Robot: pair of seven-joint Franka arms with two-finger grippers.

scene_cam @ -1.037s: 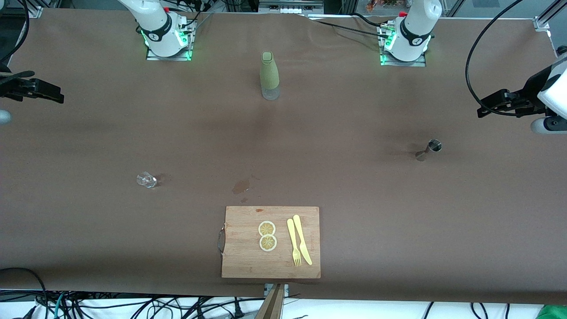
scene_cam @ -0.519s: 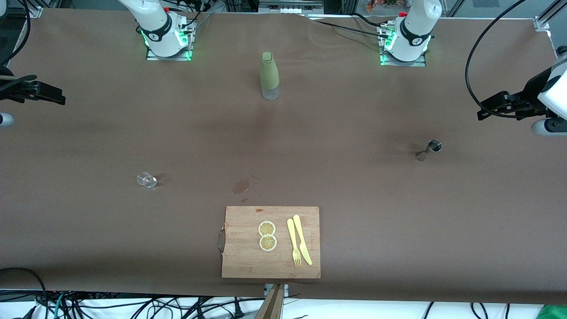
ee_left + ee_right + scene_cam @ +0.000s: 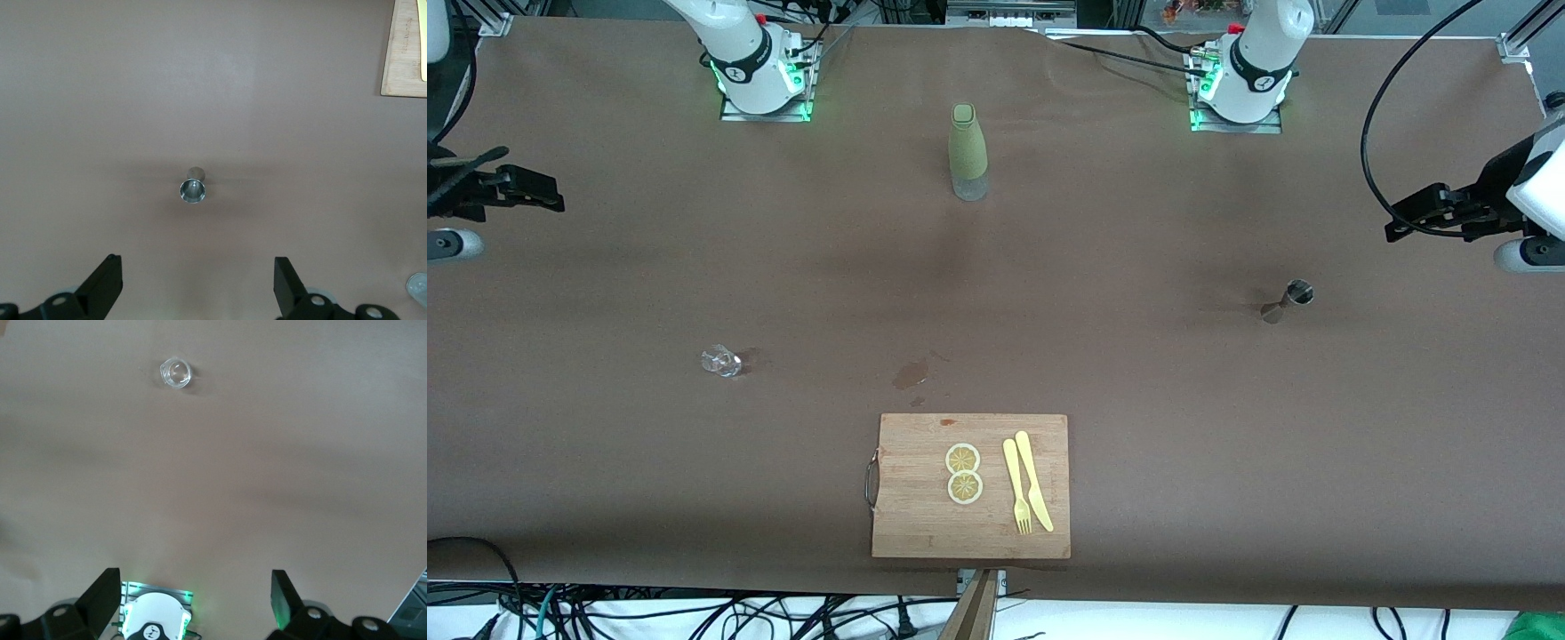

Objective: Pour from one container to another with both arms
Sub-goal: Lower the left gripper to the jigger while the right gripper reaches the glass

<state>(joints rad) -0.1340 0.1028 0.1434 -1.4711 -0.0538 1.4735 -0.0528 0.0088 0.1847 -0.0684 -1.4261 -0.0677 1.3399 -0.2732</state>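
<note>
Brown table, and the jigger stands upright toward the left arm's end, its top cup looking empty, while the glass cup sits toward the right arm's end, contents unclear. Left gripper hovers over the jigger, fingers spread wide, touching nothing. Right gripper hangs well apart from the cup, jaws wide and empty.
</note>
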